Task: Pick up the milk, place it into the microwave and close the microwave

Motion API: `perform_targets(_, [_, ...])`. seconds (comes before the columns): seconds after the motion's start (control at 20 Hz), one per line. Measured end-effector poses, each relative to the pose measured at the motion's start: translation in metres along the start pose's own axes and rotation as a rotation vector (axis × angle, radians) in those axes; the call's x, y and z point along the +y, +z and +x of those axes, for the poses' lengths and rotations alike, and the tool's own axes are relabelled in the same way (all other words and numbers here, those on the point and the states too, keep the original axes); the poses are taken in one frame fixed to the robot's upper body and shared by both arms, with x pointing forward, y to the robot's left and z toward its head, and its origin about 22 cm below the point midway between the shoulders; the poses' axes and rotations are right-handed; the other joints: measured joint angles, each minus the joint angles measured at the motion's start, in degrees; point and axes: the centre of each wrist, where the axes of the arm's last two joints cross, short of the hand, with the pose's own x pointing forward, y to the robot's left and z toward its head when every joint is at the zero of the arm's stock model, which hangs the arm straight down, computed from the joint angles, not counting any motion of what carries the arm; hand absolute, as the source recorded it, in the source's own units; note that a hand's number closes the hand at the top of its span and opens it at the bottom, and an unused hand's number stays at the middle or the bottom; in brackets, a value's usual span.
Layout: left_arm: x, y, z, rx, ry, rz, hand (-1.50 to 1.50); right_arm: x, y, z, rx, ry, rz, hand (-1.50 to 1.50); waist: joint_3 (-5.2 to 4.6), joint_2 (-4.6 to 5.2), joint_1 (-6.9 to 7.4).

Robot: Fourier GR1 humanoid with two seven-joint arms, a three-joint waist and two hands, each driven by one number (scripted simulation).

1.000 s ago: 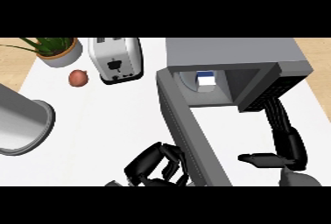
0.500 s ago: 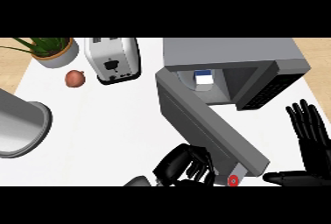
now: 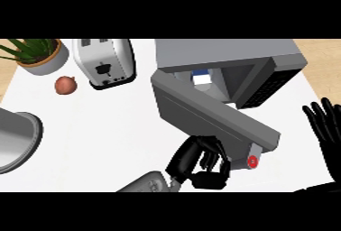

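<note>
The milk [image 3: 202, 76] sits inside the microwave [image 3: 226, 58], at about 12 o'clock in the head view; only a small blue-and-white face of the carton shows through the cavity opening, so its full shape cannot be made out. By its look it is a light, stiff carton with flat, smooth sides — likely easy to squeeze out of square, and best taken across two opposite faces rather than by the top. Since it is already in place, the thing to handle now is the microwave door [image 3: 216, 119], a rigid grey slab hinged at the cavity's left edge and swung out toward 5 o'clock. It should push best near its free end, far from the hinge.

The left hand [image 3: 200, 160] is at 6 o'clock, fingers curled against the door's outer face near that free end, by the red button [image 3: 253, 161] — curled, but closed round nothing that I can see. The right hand [image 3: 328, 128] rests at 3 o'clock, fingers straight and spread, well apart from the door.

The counter [image 3: 113, 131] is plain white and smooth. At 10 to 11 o'clock stand a toaster [image 3: 103, 61], a potted plant [image 3: 36, 54] and a small reddish onion [image 3: 65, 84]; a grey pot [image 3: 16, 140] is at 9 o'clock.
</note>
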Motion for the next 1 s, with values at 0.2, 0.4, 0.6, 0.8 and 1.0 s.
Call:
perform_targets(0.2, [0.007,-0.017,0.01,-0.039,0.009,0.062,1.5,0.0,-0.009,0.012,-0.022,-0.031,0.096,-1.5,-0.05,0.35,-1.96])
perform_targets(0.4, [0.016,-0.036,0.02,-0.055,0.012,0.113,1.5,0.001,-0.018,0.022,-0.038,-0.054,0.159,-1.5,-0.05,0.74,-3.64])
perform_targets(0.6, [0.027,-0.053,0.028,-0.049,0.016,0.177,1.5,0.003,-0.025,0.029,-0.055,-0.08,0.2,-1.5,-0.04,1.2,-5.39])
perform_targets(0.8, [0.038,-0.068,0.034,-0.025,0.037,0.242,1.5,0.003,-0.031,0.036,-0.074,-0.099,0.221,-1.5,-0.04,1.77,-6.92])
perform_targets(1.0, [0.051,-0.08,0.043,-0.037,0.096,0.318,1.5,0.003,-0.034,0.041,-0.08,-0.12,0.24,-1.5,-0.16,2.45,-8.22])
